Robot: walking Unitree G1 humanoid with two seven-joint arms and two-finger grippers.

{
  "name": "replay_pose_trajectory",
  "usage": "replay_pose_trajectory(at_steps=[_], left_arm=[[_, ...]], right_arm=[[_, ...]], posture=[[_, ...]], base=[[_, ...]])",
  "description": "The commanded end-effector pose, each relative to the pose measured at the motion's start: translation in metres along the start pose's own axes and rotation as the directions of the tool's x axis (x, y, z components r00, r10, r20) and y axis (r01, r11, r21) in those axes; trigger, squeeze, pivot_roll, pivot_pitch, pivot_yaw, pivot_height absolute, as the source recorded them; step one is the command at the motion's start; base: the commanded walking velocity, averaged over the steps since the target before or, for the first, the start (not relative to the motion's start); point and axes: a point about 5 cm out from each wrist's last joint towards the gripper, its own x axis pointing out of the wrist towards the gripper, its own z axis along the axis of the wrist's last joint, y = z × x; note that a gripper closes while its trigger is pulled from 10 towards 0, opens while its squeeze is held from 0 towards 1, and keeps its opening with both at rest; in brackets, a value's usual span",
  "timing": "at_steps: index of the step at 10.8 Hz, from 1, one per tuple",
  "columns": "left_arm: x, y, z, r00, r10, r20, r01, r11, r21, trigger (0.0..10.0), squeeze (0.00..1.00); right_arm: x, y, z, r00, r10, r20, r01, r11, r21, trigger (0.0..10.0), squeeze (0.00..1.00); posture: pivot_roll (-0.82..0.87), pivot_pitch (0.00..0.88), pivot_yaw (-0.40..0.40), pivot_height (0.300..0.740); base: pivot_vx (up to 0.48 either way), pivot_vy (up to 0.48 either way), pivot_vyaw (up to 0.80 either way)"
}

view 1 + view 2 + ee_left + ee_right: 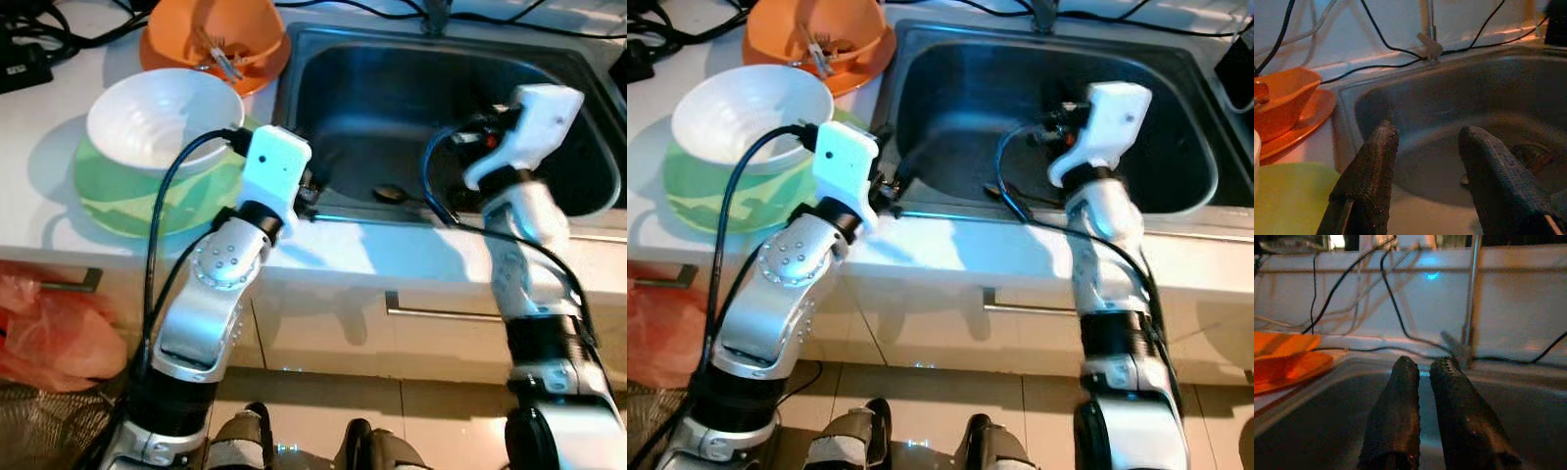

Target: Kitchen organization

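Observation:
A steel sink (392, 88) is set into the white counter (343, 250) in front of me. Left of it, a white bowl (162, 117) rests inside a green dish (113, 201). Behind these stands an orange bowl (220, 34) on an orange plate, with cutlery inside. My left gripper (1430, 132) is open over the sink's near left corner, holding nothing. My right gripper (1425, 363) is shut and empty above the sink's right half, pointing toward the faucet (1469, 303). A small dark object (389, 193) lies by the drain.
Black cables (1396, 308) run along the white back wall behind the sink. A black device (20, 54) sits at the counter's far left. A red plastic bag (49, 328) hangs below the counter on the left. A drawer handle (441, 313) runs under the sink front.

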Motion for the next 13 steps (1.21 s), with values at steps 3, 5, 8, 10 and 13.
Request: replay_pose_trajectory(at_steps=[3,5,8,10,13], left_arm=[[0.0,-0.003,0.001,0.998,0.035,0.058,-0.035,0.999,-0.012,10.0,0.0],[-0.005,-0.003,0.0,0.997,0.044,0.064,-0.043,0.999,-0.021,10.0,0.0],[-0.007,-0.001,-0.007,0.997,0.055,0.053,-0.054,0.998,-0.019,10.0,0.0],[-0.01,0.0,-0.01,0.995,0.075,0.059,-0.074,0.997,-0.024,10.0,0.0],[-0.019,0.002,-0.018,0.996,0.08,0.041,-0.079,0.996,-0.028,10.0,0.0]], right_arm=[[-0.029,-0.009,0.006,1.0,-0.021,-0.021,0.02,0.999,-0.043,10.0,0.0],[-0.057,-0.008,-0.006,0.997,-0.027,-0.073,0.026,0.999,-0.02,10.0,0.0],[-0.073,-0.005,-0.022,0.989,-0.081,-0.122,0.082,0.997,0.002,10.0,0.0],[-0.079,0.001,-0.032,0.984,-0.088,-0.153,0.091,0.996,0.013,10.0,0.0],[-0.08,0.013,-0.046,0.979,-0.079,-0.187,0.089,0.995,0.046,10.0,0.0]], posture=[[0.14,0.204,-0.057,0.74],[0.13,0.196,-0.051,0.74],[0.14,0.193,-0.046,0.74],[0.14,0.206,-0.049,0.74],[0.15,0.22,-0.05,0.74]], base=[[0.0,0.0,0.0],[0.0,0.0,0.0],[0.0,0.0,0.0],[0.0,0.0,0.0],[0.0,0.0,0.0]])
